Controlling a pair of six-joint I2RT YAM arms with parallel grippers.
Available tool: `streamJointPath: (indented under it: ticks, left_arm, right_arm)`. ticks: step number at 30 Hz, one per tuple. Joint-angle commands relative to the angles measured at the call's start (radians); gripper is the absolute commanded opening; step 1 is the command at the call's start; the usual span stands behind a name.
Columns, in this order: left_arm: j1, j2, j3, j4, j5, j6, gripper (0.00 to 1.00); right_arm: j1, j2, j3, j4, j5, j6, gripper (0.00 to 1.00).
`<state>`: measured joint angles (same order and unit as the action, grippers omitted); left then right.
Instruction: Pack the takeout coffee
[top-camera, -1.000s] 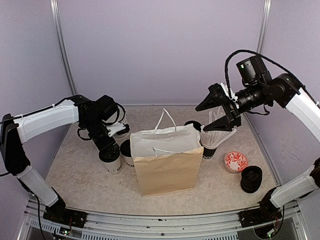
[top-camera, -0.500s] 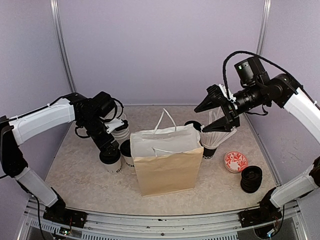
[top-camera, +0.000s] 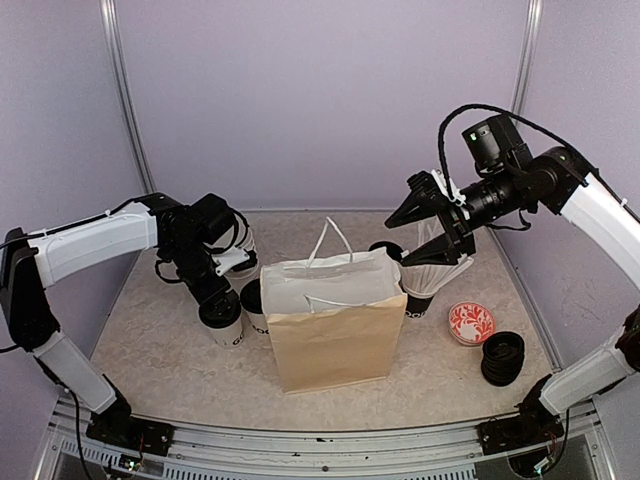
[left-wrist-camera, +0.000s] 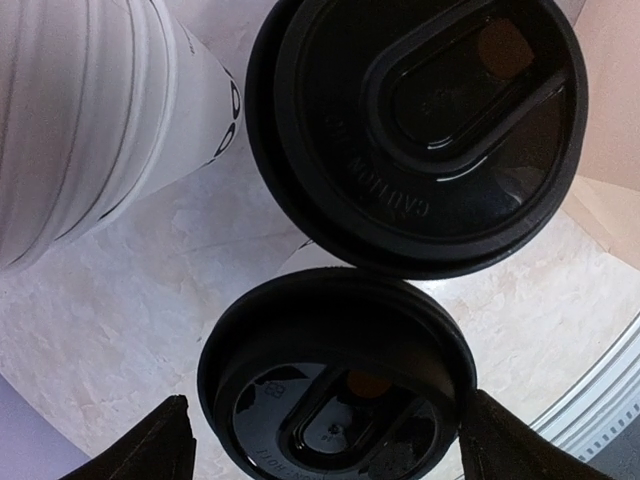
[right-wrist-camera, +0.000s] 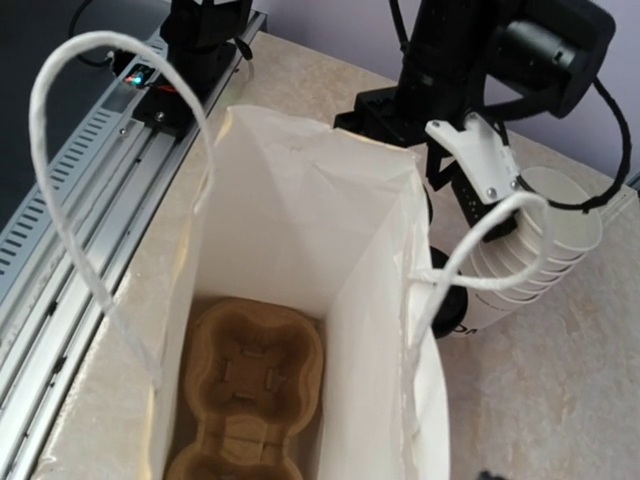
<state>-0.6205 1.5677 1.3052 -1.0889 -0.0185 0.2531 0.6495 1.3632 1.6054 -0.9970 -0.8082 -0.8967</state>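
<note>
Two white coffee cups with black lids stand left of the paper bag (top-camera: 335, 325): a near one (top-camera: 224, 320) and one against the bag (top-camera: 253, 300). My left gripper (top-camera: 214, 296) hangs straight over the near cup. In the left wrist view its open fingers (left-wrist-camera: 150, 445) straddle that cup's lid (left-wrist-camera: 335, 385); the other lid (left-wrist-camera: 420, 130) lies beyond. My right gripper (top-camera: 398, 242) is open and empty in the air above the bag's right edge. The right wrist view looks into the bag (right-wrist-camera: 300, 230), with a brown cup tray (right-wrist-camera: 245, 400) on its bottom.
A stack of white lidless cups (top-camera: 241, 258) stands behind the left gripper. A black cup with white sticks (top-camera: 420, 295) stands right of the bag. A red patterned dish (top-camera: 471, 322) and a stack of black lids (top-camera: 502, 357) lie at the right.
My left gripper rose and shifted slightly, then settled back over the near cup. My right gripper drifted a little left, toward the bag's top.
</note>
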Motion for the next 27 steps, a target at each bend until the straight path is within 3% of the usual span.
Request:
streamJointPath:
  ticks: [1, 11, 19, 27]
  left_arm:
    - [0.002, 0.030, 0.018, 0.008, 0.042, -0.004, 0.87]
    - [0.000, 0.038, -0.003, 0.002, 0.034, -0.012, 0.79]
    - [-0.049, 0.011, -0.053, -0.013, -0.005, -0.025, 0.80]
    - [-0.079, -0.038, 0.014, -0.050, -0.026, -0.046, 0.72]
  right_arm:
    - [-0.008, -0.005, 0.017, -0.016, -0.013, -0.002, 0.66]
    - [-0.007, -0.010, 0.006, -0.009, -0.008, -0.002, 0.66]
    - [-0.008, -0.001, 0.008, -0.006, -0.008, -0.002, 0.66]
    - [-0.008, 0.011, 0.020, -0.007, -0.008, 0.004, 0.65]
